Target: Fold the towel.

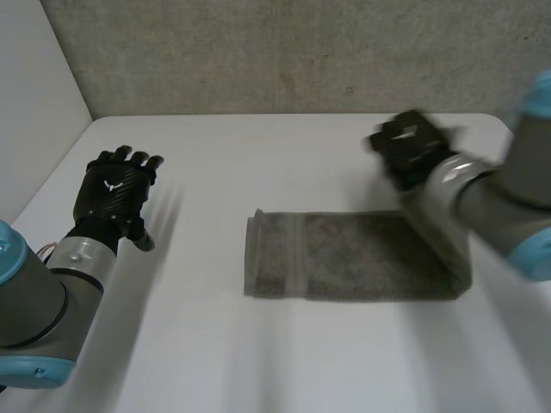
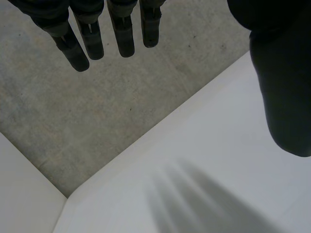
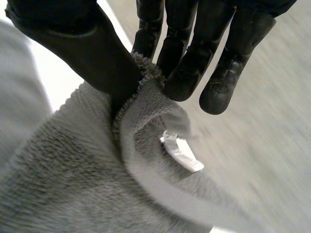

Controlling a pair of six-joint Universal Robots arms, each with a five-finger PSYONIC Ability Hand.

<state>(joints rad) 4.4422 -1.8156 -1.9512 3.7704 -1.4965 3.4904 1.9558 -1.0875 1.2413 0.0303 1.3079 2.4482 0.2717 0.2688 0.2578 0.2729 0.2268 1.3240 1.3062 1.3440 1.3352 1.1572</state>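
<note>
Head view gives you the grey towel (image 1: 344, 258) as a long folded strip on the white desk (image 1: 258, 155), from the middle toward the right side. Its left end lies flat, and its long edges run roughly parallel to the desk's near edge. The other end rises off the surface to the right hand (image 1: 411, 148), which is up near the desk's far edge. In the right wrist view you can see the thumb (image 3: 87, 58) and fingers (image 3: 187, 73) pinching the towel's edge between them (a small white label (image 3: 182, 153) sits just beside the pinch). The left hand (image 1: 114, 191) hangs over the desk's left side, well apart from the towel, its fingers straight and relaxed and holding nothing. You have bare desk between that hand and the towel's left end, and along the near edge too. The far edge meets a concrete wall (image 1: 284, 52).
</note>
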